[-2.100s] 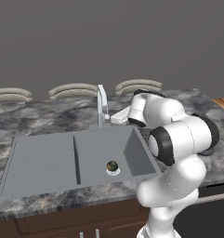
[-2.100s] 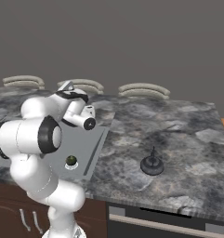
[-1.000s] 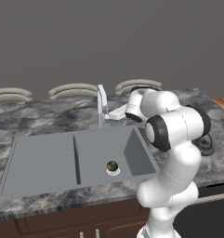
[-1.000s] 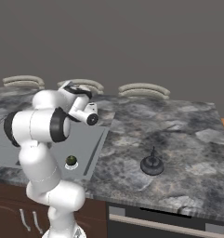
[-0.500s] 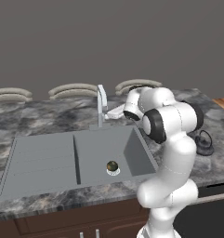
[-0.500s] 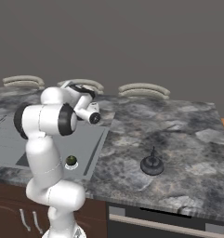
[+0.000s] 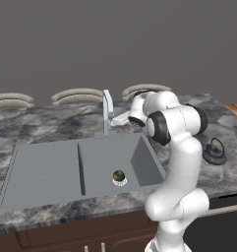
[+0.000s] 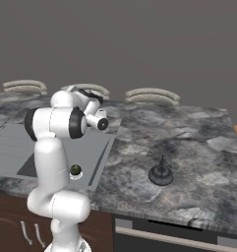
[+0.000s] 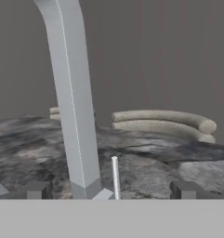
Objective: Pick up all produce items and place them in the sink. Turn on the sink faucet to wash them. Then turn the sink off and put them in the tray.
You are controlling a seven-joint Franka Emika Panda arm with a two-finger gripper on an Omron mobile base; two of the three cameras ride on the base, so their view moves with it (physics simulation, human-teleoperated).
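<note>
The produce item (image 7: 119, 175), small, round and dark green, rests on the white drain in the basin of the grey sink (image 7: 41, 167); it also shows from the right as the produce item (image 8: 76, 170). The sink faucet (image 7: 107, 109) stands behind the basin. My gripper (image 7: 116, 119) hovers just right of the faucet post, level with its lower half, jaws open and empty. In the hand view the sink faucet (image 9: 74, 102) rises close ahead, left of centre, and a thin white lever (image 9: 115, 176) stands between my fingertips (image 9: 36, 189). The tray is out of view.
A black kettle (image 7: 214, 152) sits on the marble counter right of my arm, also seen as the kettle (image 8: 161, 174). Beige curved pieces (image 7: 78, 95) line the counter's back edge. An orange-brown flat edge (image 7: 236, 108) shows at the far right.
My arm has drawn itself more upright, its elbow swinging up and toward the faucet, while the hand stays by the faucet. The jaws remain open. The produce item has not moved.
</note>
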